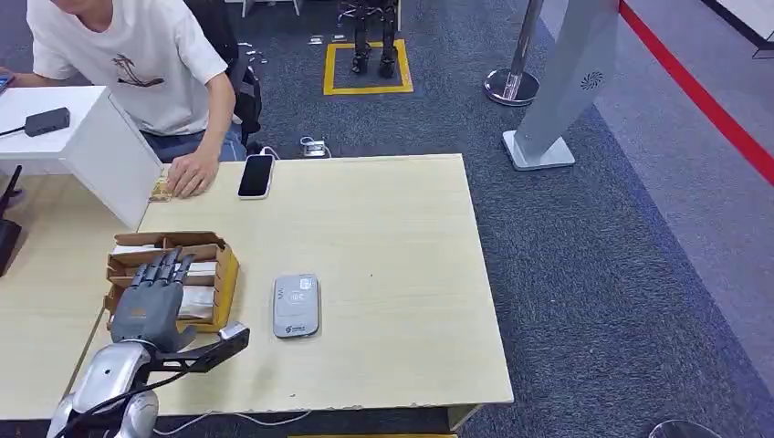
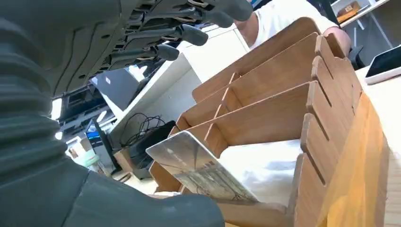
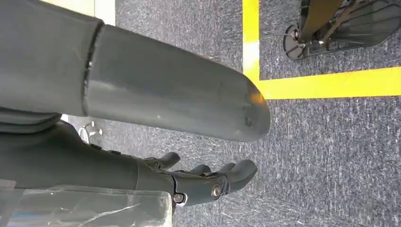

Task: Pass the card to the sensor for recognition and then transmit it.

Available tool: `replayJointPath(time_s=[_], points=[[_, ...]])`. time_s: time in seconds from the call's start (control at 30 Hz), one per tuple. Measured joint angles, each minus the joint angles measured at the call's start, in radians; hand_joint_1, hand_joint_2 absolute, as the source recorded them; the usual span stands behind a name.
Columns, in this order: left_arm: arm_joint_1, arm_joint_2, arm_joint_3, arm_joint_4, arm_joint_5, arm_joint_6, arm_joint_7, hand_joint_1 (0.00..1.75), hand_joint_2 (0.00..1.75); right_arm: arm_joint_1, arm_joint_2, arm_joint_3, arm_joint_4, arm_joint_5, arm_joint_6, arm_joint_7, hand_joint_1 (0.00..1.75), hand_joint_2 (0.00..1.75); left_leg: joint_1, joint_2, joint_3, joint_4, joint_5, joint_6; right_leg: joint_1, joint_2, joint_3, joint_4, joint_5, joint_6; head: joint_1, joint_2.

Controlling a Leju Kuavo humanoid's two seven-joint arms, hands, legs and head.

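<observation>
Left hand (image 1: 151, 301) flat, fingers (image 2: 189, 34) extended; right hand (image 3: 198, 182) loosely curled, empty.

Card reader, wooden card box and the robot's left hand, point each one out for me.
card reader (image 1: 296, 306), head view, middle of its grey top face.
wooden card box (image 1: 227, 272), head view, its side wall nearest the reader.
left hand (image 1: 151, 301), head view, back of the hand over the box.

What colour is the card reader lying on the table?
Light grey, seen best in the head view: the flat rounded card reader on the pale wooden table.
</observation>
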Motion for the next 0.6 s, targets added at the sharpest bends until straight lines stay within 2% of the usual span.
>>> replayJointPath(time_s=[0.6], points=[[-0.027,0.005,-0.004,0.023,0.007,-0.022,-0.005,0.0,1.75,0.0,0.0,0.0,0.0,0.002,0.0,-0.004,0.0,0.0,0.0,0.0,0.0,0.0,0.0,0.0,0.0,0.0,0.0,0.0,0.0,0.0,0.0,0.0]])
